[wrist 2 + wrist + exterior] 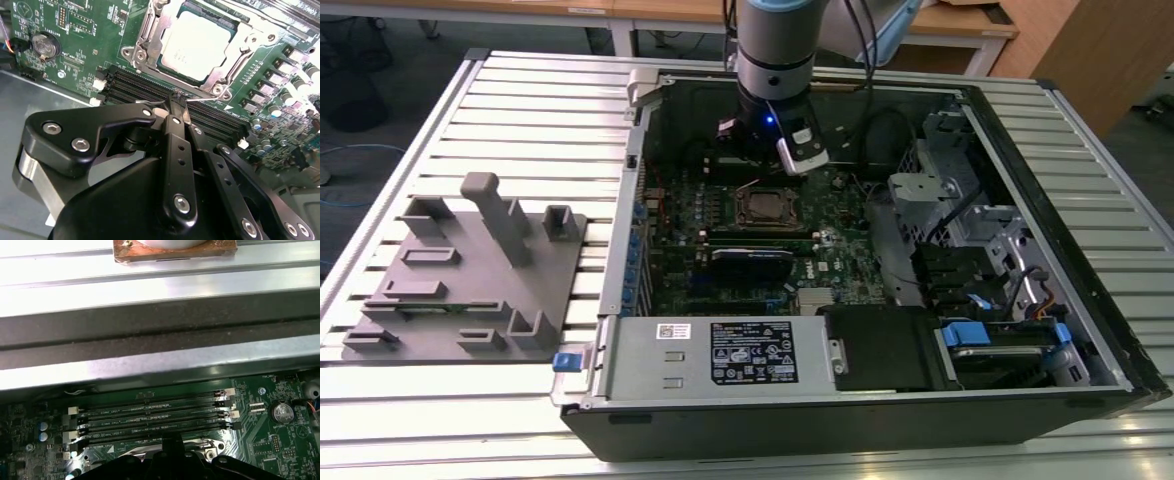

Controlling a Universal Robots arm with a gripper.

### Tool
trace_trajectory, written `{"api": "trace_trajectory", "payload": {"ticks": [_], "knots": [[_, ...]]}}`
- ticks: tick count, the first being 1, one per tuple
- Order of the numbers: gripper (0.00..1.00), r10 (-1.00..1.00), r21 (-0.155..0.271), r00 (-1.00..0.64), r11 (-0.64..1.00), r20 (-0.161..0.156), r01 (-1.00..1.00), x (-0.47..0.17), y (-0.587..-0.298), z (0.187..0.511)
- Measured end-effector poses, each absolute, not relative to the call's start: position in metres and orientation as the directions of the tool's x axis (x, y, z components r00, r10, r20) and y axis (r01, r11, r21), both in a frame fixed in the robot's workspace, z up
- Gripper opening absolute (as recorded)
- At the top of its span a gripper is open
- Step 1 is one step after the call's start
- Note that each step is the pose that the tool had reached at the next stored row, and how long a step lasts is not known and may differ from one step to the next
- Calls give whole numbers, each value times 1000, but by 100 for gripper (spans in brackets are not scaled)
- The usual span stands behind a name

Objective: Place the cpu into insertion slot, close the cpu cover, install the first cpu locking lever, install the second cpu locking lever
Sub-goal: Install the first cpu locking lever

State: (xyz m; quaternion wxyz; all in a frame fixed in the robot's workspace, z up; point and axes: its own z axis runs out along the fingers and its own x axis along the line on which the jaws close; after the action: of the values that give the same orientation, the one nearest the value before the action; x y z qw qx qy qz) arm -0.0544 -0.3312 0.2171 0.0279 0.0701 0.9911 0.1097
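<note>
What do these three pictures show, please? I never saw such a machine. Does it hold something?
It is one robot arm with a claw, working inside an open computer case on a metal table. The exterior view comes from a camera off the arm; both wrist views come from cameras riding on it. A grey holder block lies beside the case. The cpu sits in the insertion slot, the cpu cover framing it. The claw is shut near it, holding nothing I can see.
</note>
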Motion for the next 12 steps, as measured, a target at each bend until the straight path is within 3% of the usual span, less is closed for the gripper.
{"api": "trace_trajectory", "payload": {"ticks": [12], "knots": [[11,245,222,-969,947,-40,230,-54,-330,215]]}}
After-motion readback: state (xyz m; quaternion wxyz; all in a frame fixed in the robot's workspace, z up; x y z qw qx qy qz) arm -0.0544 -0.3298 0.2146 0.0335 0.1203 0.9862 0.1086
